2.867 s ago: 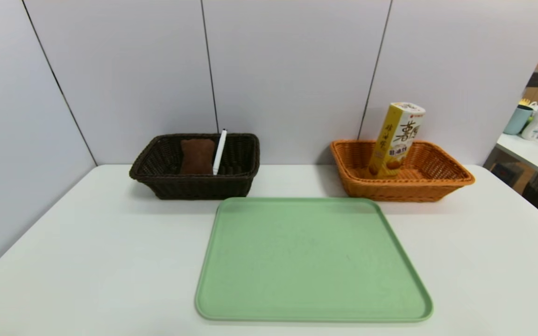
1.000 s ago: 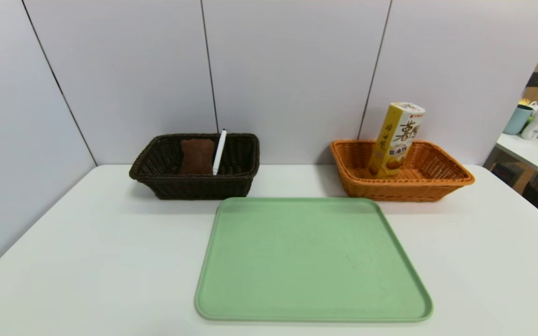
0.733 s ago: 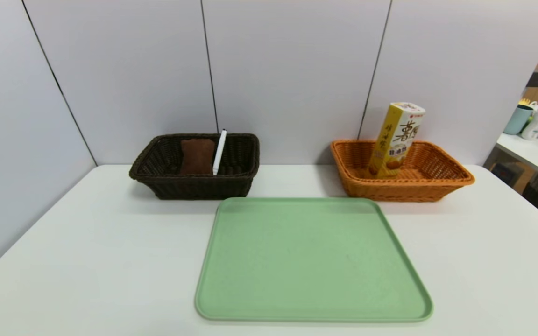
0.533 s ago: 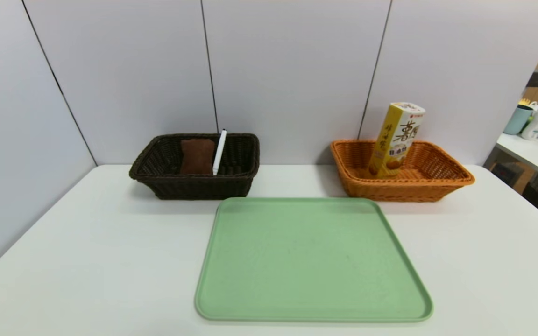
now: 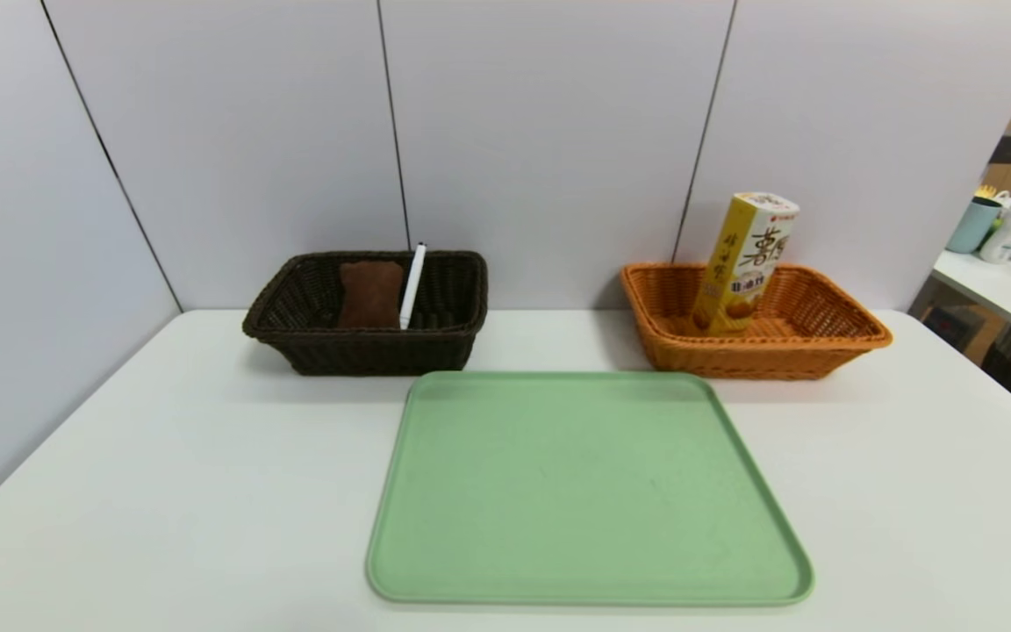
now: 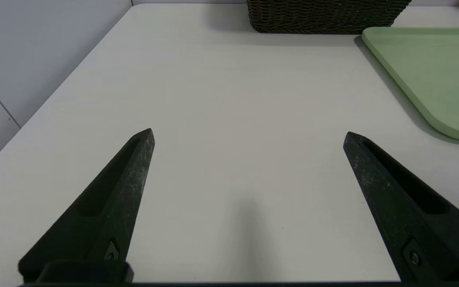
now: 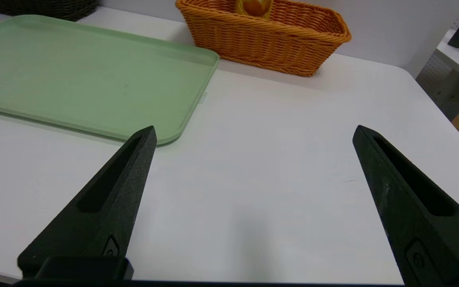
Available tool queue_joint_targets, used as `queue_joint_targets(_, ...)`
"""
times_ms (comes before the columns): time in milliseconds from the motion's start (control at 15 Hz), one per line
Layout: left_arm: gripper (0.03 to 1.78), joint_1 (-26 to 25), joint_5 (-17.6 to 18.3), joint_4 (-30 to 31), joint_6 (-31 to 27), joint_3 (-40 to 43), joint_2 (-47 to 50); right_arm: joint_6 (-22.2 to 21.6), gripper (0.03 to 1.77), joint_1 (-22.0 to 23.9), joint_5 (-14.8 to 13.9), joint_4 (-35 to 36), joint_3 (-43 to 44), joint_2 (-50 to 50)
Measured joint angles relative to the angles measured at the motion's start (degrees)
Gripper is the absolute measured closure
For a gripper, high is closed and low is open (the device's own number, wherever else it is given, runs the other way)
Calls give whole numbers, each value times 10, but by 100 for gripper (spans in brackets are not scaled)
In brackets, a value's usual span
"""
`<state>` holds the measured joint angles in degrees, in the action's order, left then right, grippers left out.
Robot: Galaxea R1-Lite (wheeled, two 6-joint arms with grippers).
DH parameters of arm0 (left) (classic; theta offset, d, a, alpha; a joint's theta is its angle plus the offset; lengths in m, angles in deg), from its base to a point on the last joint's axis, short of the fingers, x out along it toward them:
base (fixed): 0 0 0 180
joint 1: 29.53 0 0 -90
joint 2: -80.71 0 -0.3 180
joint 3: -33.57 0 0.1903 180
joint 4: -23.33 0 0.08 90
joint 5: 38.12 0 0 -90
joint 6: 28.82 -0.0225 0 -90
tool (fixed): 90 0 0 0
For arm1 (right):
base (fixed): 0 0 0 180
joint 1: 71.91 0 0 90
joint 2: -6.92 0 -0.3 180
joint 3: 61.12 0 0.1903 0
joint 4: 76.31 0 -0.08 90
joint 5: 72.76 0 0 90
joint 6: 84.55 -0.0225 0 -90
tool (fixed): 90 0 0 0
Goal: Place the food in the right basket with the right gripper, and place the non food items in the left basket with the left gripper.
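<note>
1. Apparently no fresh change: same layout across the recent head views, with both baskets and their contents unmoved.
2. Left claw spread wide over bare bench, gripping nothing; right claw likewise wide and unloaded, on the other side. Both still moving.
3. Ahead of the left claw, in the dark brown wicker basket: brown rolled towel and white marker pen, leaning with black tip above the rim.
4. Ahead of the right claw, in the orange wicker basket: yellow-and-white hexagonal snack box, standing at a tilt, well above the rim.
5. Between the two claws and farther forward, green tray, bare of items. Sorting complete, by all appearances; no further pick called for, only staying clear of the baskets.
6. Hidden: lower towel and foot of the snack box, behind front rims; pen's resting point uncertain. Both claws out of the head view. Cut off: most of the snack box in the right wrist view, dark basket's top in the left.
</note>
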<state>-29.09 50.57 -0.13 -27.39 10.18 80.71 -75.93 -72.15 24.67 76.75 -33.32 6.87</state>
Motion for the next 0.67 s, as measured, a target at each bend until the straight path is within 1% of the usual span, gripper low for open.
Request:
queue_joint_targets(200, 12, 0, 1, 0, -1, 0, 0, -1, 10, 0, -31, 4, -14, 0)
queue_joint_targets(333, 12, 0, 0, 0, -2, 0, 0, -3, 10, 0, -40, 8, -28, 0)
queue_joint_targets(533, 12, 0, -1, 1, 0, 0, 0, -26, 10, 0, -47, 14, -35, 0)
queue_joint_targets(667, 12, 0, -2, 2, 1, 0, 0, -56, 10, 0, -61, 13, -36, 0)
